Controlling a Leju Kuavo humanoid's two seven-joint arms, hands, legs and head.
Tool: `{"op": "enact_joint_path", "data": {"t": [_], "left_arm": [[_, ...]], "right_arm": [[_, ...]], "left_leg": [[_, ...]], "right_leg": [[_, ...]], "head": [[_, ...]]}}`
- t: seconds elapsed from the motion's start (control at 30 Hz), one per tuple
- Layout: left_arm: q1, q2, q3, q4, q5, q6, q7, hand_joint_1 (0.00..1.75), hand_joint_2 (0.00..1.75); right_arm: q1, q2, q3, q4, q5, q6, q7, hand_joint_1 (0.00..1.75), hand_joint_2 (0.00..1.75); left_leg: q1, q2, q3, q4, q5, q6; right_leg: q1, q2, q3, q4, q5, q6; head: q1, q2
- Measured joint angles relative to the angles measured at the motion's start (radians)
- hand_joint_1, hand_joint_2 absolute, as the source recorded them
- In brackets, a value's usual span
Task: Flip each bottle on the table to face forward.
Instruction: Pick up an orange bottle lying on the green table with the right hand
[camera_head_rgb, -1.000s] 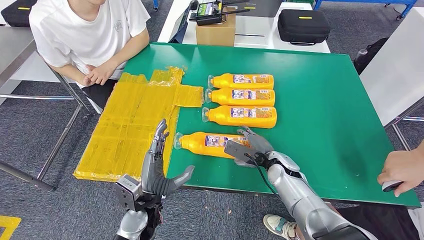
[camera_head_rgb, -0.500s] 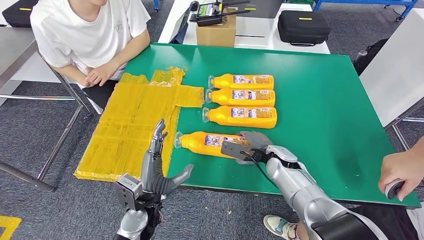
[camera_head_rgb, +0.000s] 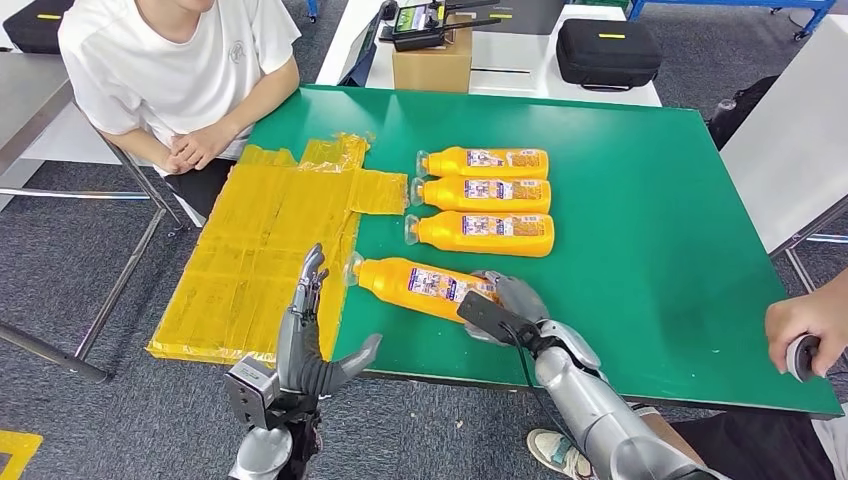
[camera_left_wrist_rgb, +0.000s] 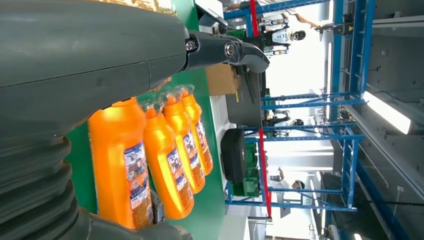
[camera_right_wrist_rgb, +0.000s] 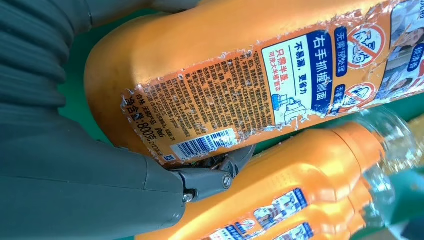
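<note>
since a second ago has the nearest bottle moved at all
Yes. The nearest bottle, gripped by the right hand, has swung its cap end toward the row of three bottles, which stayed put.

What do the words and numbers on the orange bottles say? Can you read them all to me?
"右手抓握侧面" in white on blue: label of the nearest bottle held by the right robot hand.
"不易漏, 更省力": same label.
"800克": same label, left of the barcode.
Fine print and barcode digits: too small to read.
Labels on the three other bottles: too small to read.
</note>
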Motion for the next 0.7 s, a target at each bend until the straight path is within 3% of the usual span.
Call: {"op": "enact_joint_path", "data": {"t": [0.43, 0.7], "left_arm": [[0.053, 0.008, 0.015, -0.046, 0.036, 0.017, -0.008, 0.0, 1.75], [0.078, 0.008, 0.028, -0.061, 0.057, 0.021, -0.011, 0.0, 1.75]], "right_arm": [[0.21, 0.007, -0.143, -0.29, -0.209, 0.002, -0.134, 1.75, 1.75], [0.302, 0.025, -0.2, -0.445, -0.258, 0.002, -0.152, 1.75, 1.75]], "left_leg": [[0.0, -0.001, -0.004, 0.0, 0.0, 0.0], [0.0, -0.001, -0.004, 0.0, 0.0, 0.0]], "right_leg": [[0.0, -0.001, -0.003, 0.0, 0.0, 0.0], [0.0, -0.001, -0.003, 0.0, 0.0, 0.0]], "head": [[0.0, 0.0], [0.0, 0.0]]}}
